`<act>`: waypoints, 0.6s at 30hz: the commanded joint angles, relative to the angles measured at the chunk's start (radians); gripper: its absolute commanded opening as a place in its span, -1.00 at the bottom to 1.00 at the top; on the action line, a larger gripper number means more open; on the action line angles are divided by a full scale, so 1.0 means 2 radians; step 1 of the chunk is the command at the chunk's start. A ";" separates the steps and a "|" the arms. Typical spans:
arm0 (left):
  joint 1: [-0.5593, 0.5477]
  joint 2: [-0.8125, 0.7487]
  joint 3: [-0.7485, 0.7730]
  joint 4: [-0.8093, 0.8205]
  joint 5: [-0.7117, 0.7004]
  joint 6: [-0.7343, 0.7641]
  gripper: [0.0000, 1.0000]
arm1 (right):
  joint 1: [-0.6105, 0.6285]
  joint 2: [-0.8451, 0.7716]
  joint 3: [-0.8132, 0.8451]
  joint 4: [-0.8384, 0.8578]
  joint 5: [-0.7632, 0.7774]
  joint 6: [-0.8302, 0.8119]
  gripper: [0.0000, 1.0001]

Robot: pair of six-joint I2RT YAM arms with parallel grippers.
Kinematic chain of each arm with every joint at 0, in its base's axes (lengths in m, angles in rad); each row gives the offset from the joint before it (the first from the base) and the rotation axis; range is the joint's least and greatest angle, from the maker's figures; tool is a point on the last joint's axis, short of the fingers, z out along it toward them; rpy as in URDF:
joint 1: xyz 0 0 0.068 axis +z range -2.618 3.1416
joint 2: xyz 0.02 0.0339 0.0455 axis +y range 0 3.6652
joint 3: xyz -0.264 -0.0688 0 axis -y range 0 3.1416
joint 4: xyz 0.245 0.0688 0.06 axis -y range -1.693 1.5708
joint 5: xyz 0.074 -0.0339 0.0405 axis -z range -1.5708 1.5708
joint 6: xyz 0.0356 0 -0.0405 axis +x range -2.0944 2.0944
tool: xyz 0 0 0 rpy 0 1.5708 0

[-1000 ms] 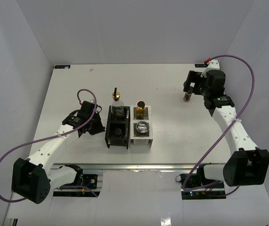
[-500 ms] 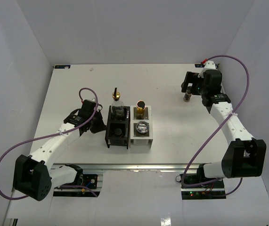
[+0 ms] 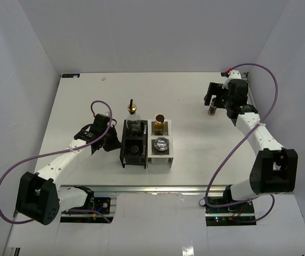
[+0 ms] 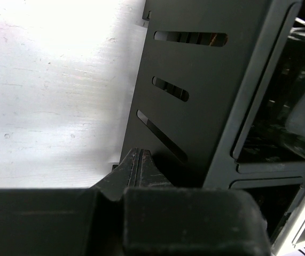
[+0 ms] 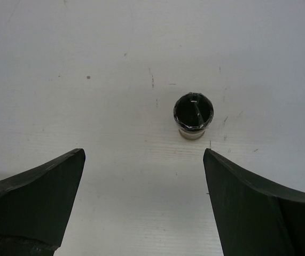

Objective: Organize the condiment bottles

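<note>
Three slots of the black-and-white compartment rack [image 3: 160,160] are filled: a clear glass bottle with a gold pourer spout [image 3: 133,113] in the far black slot; a gold-necked bottle [image 3: 159,122] in the far white slot; a grey-lidded shaker [image 3: 161,144] in the near white one (the near black slot is too dark to read). A small dark brown jar [image 3: 212,110] stands upright and alone toward the far right of the white surface [image 3: 77,106]. The right claw [image 5: 143,154] is spread wide and empty, the jar just ahead of its fingertips, untouched; the left claw [image 4: 139,160] is pinched shut on nothing, its tips close against the rack's slotted black side wall.
</note>
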 commanded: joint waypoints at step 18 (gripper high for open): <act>-0.010 0.039 -0.013 0.059 0.029 -0.003 -1.00 | -0.010 0.122 0.082 0.010 0.043 -0.021 0.96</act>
